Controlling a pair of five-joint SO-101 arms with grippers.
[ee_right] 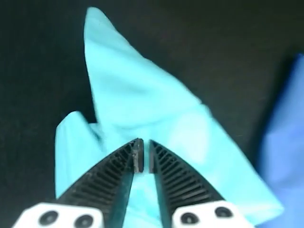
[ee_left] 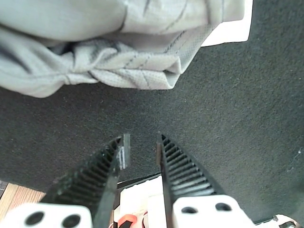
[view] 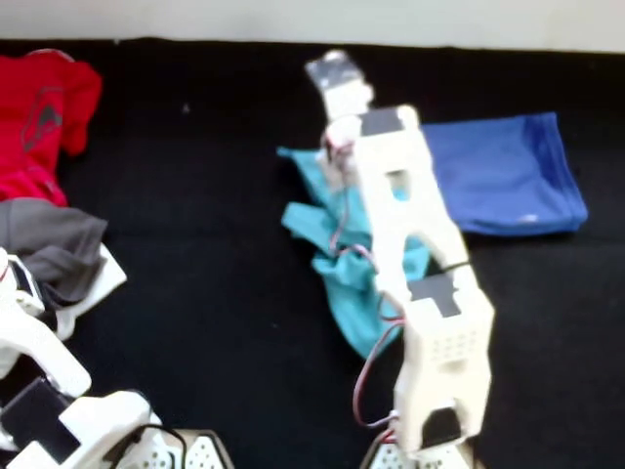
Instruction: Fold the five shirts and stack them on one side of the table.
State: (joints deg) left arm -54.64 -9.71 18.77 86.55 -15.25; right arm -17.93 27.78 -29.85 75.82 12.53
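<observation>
While the teal shirt [view: 342, 283] [ee_right: 142, 104] is lying crumpled near the middle of the black table [view: 215, 244], the right gripper [ee_right: 142, 154] is hanging over the end of it farthest from the arm's base. Its jaws are sitting almost together with only a thin slit between them, and I cannot tell whether any cloth is nipped there. Just beside the teal shirt, on the right arm's outer side, the blue shirt [view: 503, 176] [ee_right: 285, 156] is lying folded flat. Across the table the grey shirt [view: 54, 239] [ee_left: 95, 47] is sitting bunched on top of a white shirt [view: 103, 278] [ee_left: 228, 31], and the red shirt [view: 39, 117] is lying loose beyond them at the far corner. The left gripper [ee_left: 142, 152] is hovering over bare table near the grey shirt, jaws apart and holding nothing.
</observation>
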